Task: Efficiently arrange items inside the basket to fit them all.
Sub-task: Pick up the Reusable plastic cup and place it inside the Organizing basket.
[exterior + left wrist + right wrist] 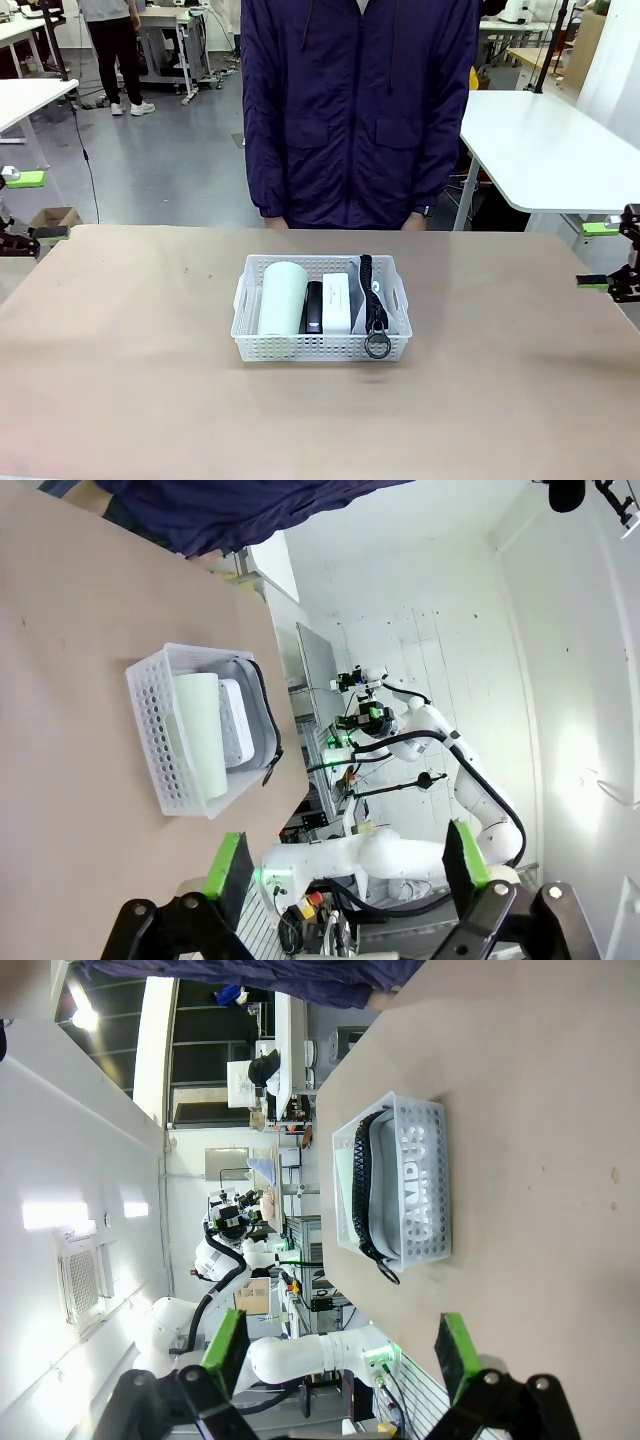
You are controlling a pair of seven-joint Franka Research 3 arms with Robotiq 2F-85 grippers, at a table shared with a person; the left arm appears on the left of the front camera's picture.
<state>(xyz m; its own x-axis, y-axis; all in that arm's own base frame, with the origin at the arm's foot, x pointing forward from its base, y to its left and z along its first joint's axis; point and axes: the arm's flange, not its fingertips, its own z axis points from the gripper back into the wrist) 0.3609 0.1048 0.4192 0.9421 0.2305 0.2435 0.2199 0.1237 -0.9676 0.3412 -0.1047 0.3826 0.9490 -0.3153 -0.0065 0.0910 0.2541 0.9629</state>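
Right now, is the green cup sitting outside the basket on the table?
No, the pale green cup lies on its side inside the white basket, at its left end next to the black stapler.

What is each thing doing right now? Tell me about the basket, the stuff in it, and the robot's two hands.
Basket: upright on the table, holding four things.
Cup: lying on its side at the basket's left end.
Stapler: closed, between cup and clock.
Clock: lying in the basket, right of the stapler.
Pouch: standing on edge against the right wall, strap on top.
Left gripper: open, empty, away from the basket.
Right gripper: open, empty, away from the basket.
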